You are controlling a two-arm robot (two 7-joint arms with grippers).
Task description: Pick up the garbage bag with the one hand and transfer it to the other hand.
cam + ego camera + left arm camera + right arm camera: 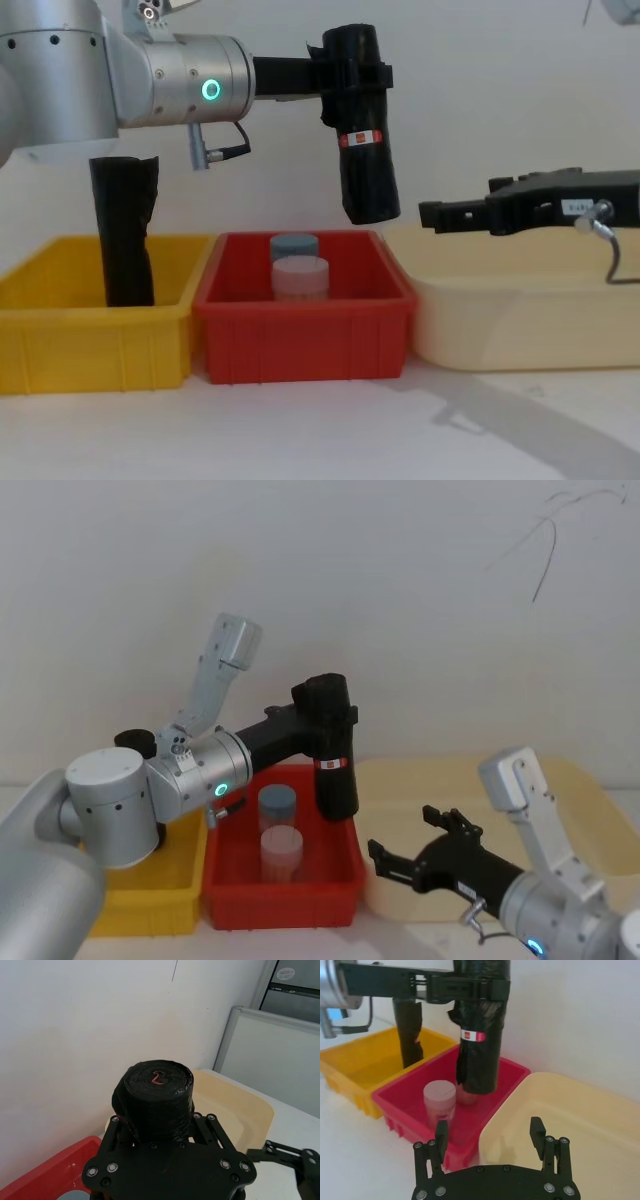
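The garbage bag (365, 150), a black roll with a red-and-white label band, hangs upright above the red bin (300, 340). My left gripper (355, 72), on the teal-ringed arm, is shut on the roll near its top; the left wrist view shows the roll's end (157, 1080) between the fingers. My right gripper (430, 215), on the blue-ringed arm, stands open over the cream tray (520, 320), to the right of the bag and apart from it. In the right wrist view its fingertips (536, 1124) point toward the bag (480, 1055).
A yellow bin (90, 345) on the left holds a plain black roll (125, 230) standing upright. Two lidded jars (300, 275) stand in the red bin under the bag. A white wall rises close behind the bins.
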